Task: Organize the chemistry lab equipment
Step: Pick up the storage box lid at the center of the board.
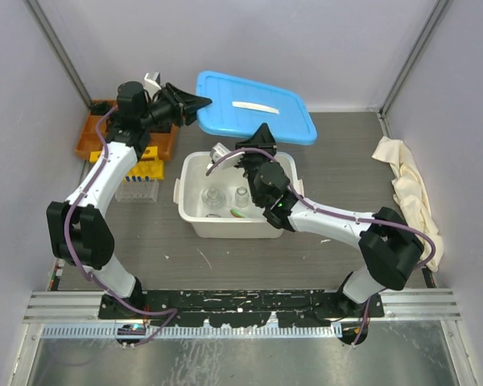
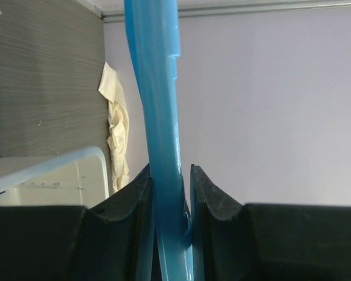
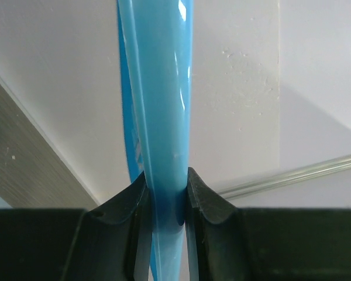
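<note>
Both pinch the thin, glossy blue lid (image 1: 256, 107) — left hand (image 2: 171, 175), right hand (image 3: 165, 178).

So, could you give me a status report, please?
Left gripper, right gripper shut on flat blue plastic lid. Glassware in white plastic bin. Nothing blocking.

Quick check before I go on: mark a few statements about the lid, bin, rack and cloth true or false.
1. The left gripper and the right gripper both clamp the blue lid. True.
2. The lid sits closed on the white bin. False: the bin is open, and the lid is held behind it.
3. The bin is empty. False: glass pieces lie inside.
4. The cloth lies on the table's right side. True.
5. The yellow rack stands inside the bin. False: it stands outside, to the bin's left.
</note>
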